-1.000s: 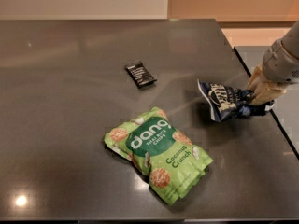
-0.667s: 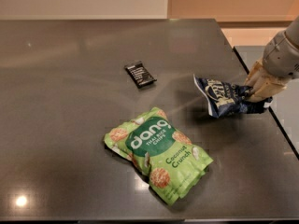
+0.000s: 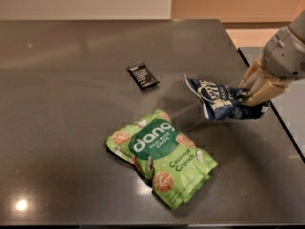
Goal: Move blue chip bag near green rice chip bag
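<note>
While the pincer (image 3: 248, 97) clamps the right end of the blue chip bag (image 3: 217, 98), the count on the worktop (image 3: 66, 118) is two items — one green rice chip bag (image 3: 162, 159), one small black bar (image 3: 143, 76). Blue bag is near the right edge, up-right of the green bag and apart from it, left tip tilted up. Versus 0.7 s ago — bag and pincer sit slightly further left, closer to the green bag. Green bag and bar unchanged.
</note>
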`<state>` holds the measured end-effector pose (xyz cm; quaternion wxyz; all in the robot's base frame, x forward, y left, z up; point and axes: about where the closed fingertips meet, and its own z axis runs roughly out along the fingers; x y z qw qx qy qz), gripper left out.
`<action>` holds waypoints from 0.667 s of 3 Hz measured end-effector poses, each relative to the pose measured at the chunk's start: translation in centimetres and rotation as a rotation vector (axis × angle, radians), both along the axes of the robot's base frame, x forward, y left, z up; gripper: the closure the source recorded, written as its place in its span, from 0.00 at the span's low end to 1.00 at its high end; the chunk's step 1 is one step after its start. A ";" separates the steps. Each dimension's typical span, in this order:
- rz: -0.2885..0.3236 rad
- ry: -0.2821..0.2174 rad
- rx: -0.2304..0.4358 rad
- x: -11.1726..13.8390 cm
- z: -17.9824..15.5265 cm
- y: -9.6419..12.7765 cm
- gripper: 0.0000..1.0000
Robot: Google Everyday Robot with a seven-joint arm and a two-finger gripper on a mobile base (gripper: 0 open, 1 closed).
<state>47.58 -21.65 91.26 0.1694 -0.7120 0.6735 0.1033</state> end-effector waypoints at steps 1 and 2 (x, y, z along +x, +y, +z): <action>0.042 0.009 0.032 -1.3 0.2 1.8 0.82; 0.071 0.020 0.048 -2.1 -0.1 2.9 0.59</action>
